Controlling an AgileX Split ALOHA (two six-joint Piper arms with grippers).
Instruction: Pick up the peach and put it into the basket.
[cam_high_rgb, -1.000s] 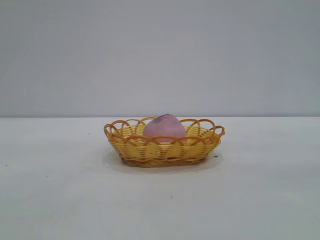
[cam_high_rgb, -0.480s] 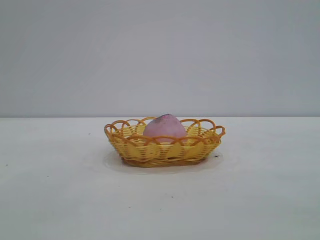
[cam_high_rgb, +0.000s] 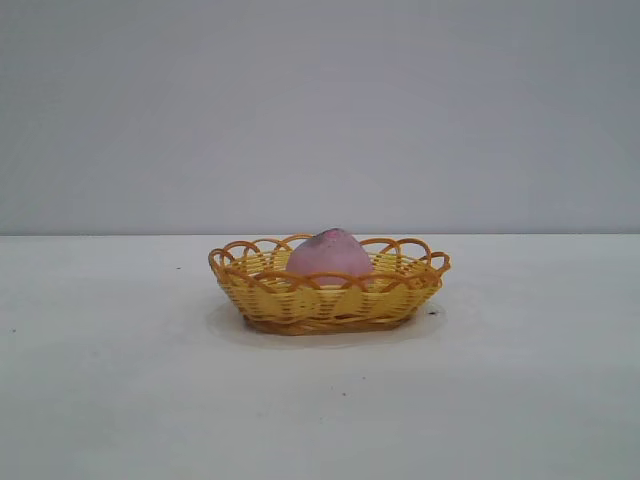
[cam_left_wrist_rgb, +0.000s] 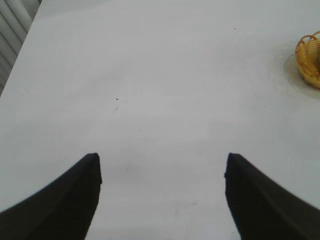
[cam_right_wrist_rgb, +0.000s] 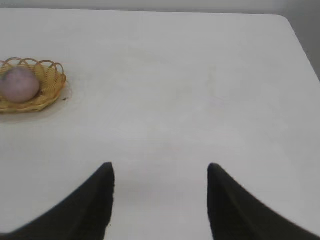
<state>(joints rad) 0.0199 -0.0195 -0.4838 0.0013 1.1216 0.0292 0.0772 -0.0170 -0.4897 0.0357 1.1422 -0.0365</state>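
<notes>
I see the white table (cam_high_rgb: 120, 400) filling the lower frame. Centre frame sits the basket (cam_high_rgb: 330, 300), the peach (cam_high_rgb: 329, 252) resting inside it. My left tool (cam_left_wrist_rgb: 161, 192) and right tool (cam_right_wrist_rgb: 160, 200) hang released, well apart from the basket.

A plain test bench: bare white table (cam_high_rgb: 120, 400) before blank grey wall (cam_high_rgb: 320, 110).
</notes>
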